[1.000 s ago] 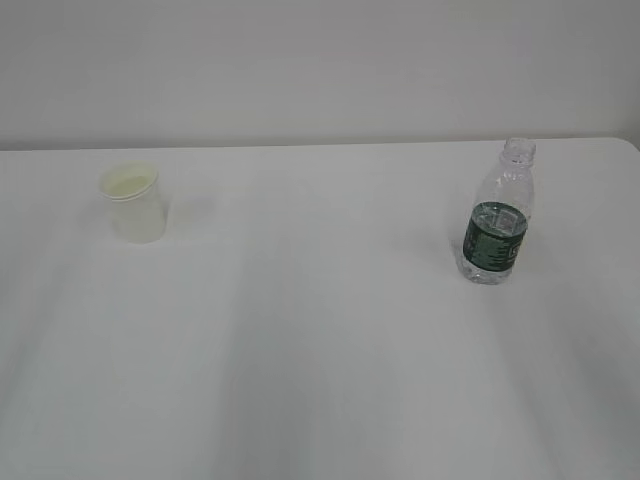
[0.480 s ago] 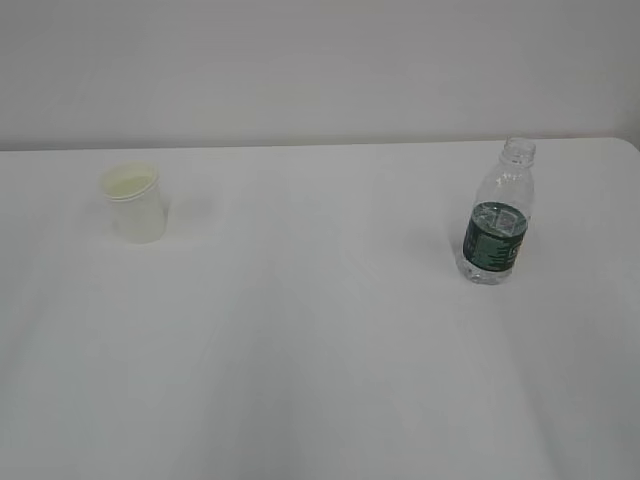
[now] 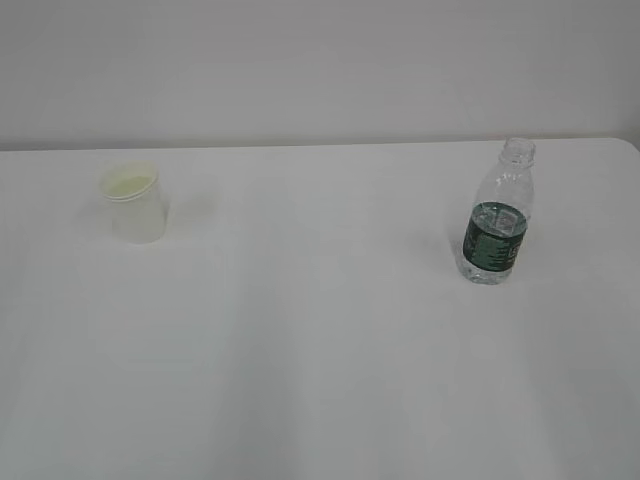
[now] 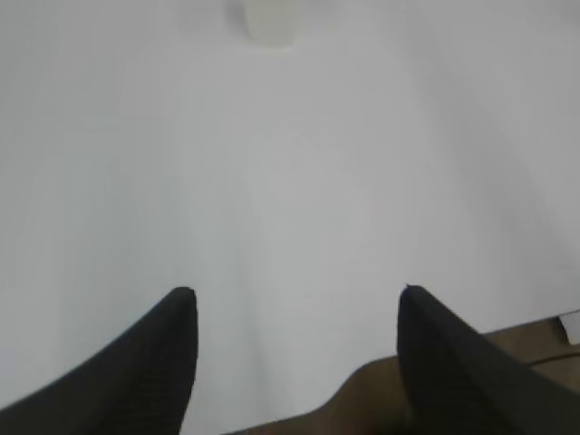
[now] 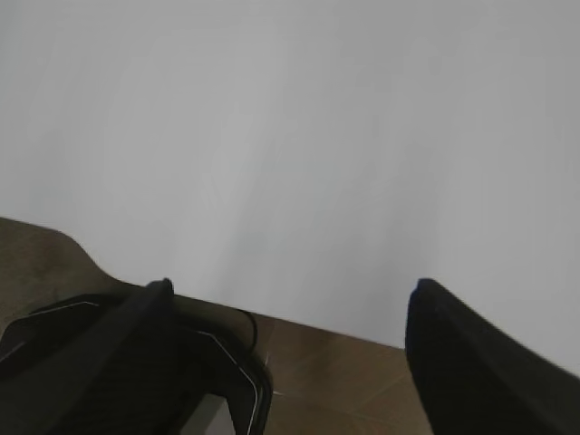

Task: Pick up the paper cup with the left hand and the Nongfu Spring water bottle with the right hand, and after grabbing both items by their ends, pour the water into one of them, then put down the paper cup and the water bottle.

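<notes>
The cream-white paper cup (image 3: 133,203) stands upright at the table's left. The same paper cup (image 4: 269,20) shows blurred at the top edge of the left wrist view. The Nongfu Spring water bottle (image 3: 498,214), clear with a dark green label and no cap, stands upright at the right. Neither arm shows in the exterior view. My left gripper (image 4: 297,299) is open with nothing between its fingers, hanging over the table's near edge far short of the cup. My right gripper (image 5: 288,290) is open and empty too, above the near edge. The bottle is out of the right wrist view.
The white table (image 3: 320,340) stretches between cup and bottle, with a pale wall behind. Brown floor (image 5: 344,381) shows below the table's near edge in both wrist views. A dark rounded base part (image 5: 227,362) sits under the right gripper.
</notes>
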